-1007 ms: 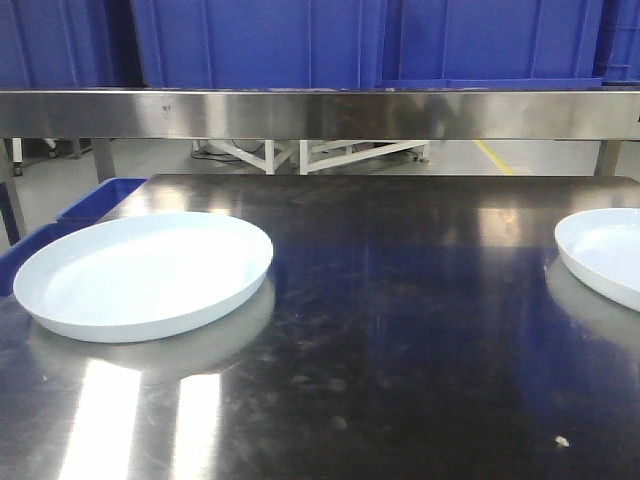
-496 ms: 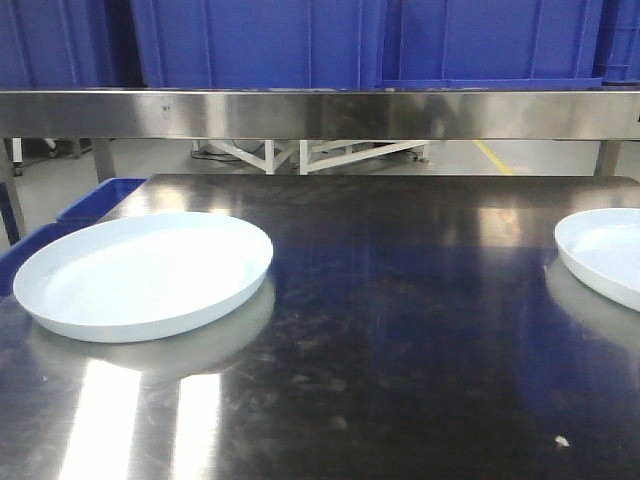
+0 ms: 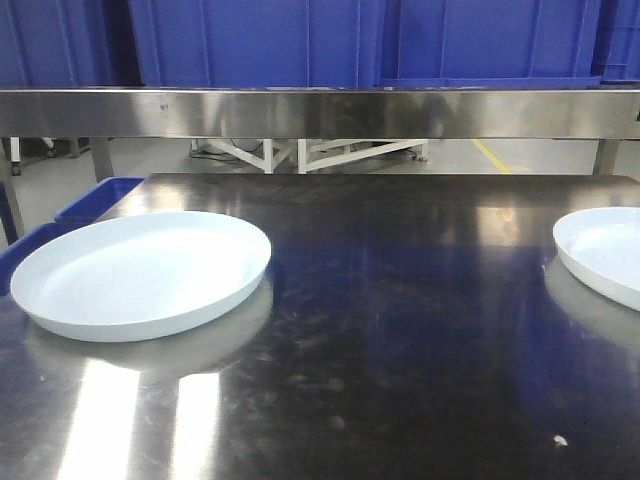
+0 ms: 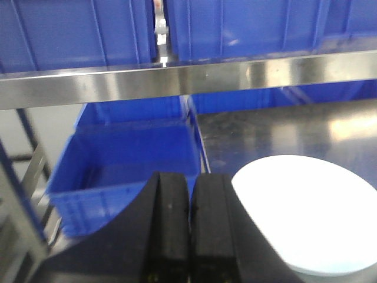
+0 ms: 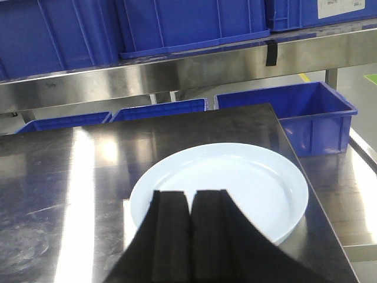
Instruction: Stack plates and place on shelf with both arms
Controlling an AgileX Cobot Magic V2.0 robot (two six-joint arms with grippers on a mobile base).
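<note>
Two white plates lie on the dark steel tabletop (image 3: 400, 300). One plate (image 3: 142, 272) is at the left; in the left wrist view this plate (image 4: 312, 212) lies ahead and to the right of my left gripper (image 4: 190, 180), which is shut with nothing between its fingers. The other plate (image 3: 605, 250) is cut off by the right edge; in the right wrist view that plate (image 5: 235, 188) lies just beyond my right gripper (image 5: 190, 197), also shut and empty. The shelf's steel front rail (image 3: 320, 112) runs across the back with blue crates (image 3: 260, 40) on it. Neither arm shows in the front view.
Blue crates (image 4: 126, 165) stand low beside the table's left edge, and another blue crate (image 5: 306, 115) stands off the right edge. A black clip (image 5: 270, 53) sits on the shelf rail. White frames stand on the floor behind the table (image 3: 300, 155).
The front view has shifted very slightly, so both plates sit a hair further left. Nothing on the table has moved.
</note>
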